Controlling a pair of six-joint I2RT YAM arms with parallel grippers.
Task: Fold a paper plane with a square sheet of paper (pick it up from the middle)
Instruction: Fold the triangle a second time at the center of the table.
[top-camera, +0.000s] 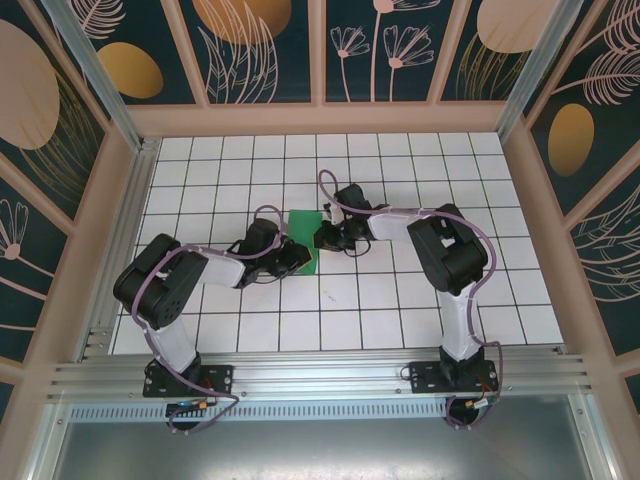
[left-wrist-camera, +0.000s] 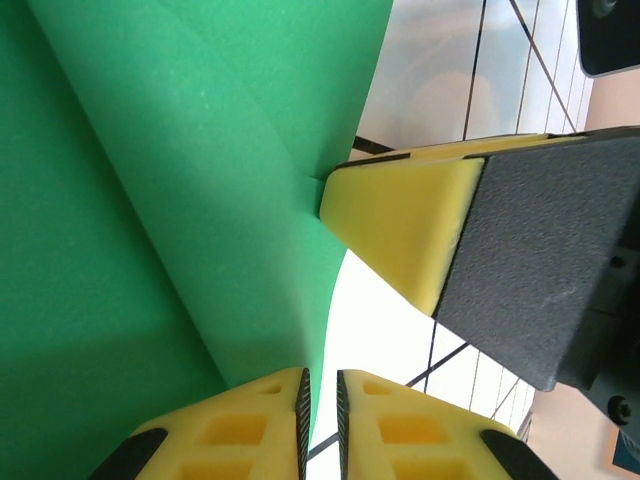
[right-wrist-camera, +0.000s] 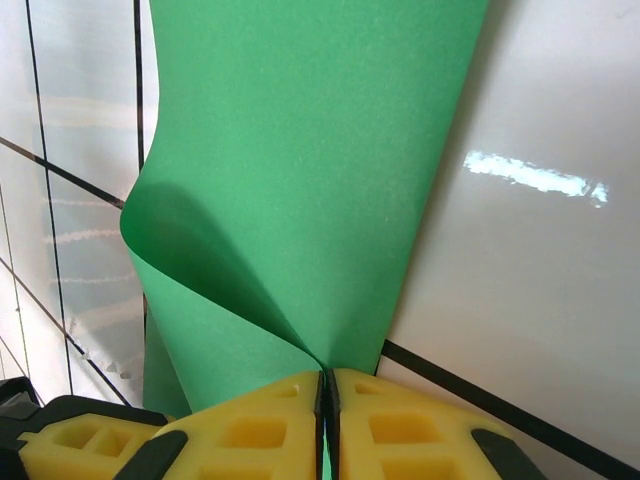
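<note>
Nearest me, both arms reach in from the near edge of the table (top-camera: 400, 300) and meet around its middle. My left gripper (left-wrist-camera: 322, 385) has its yellow pads almost together, beside an edge of the green paper (top-camera: 305, 222), which curls up and away from them. A pad (left-wrist-camera: 400, 220) of the other gripper has its tip against a crease in the paper. My right gripper (right-wrist-camera: 326, 385) is clamped tight on another edge of that sheet (one flap bulges leftward there). The paper lies on the table under the two, partly bowed off the surface. Beyond it, bare table runs to the patterned back wall (top-camera: 270, 50).
</note>
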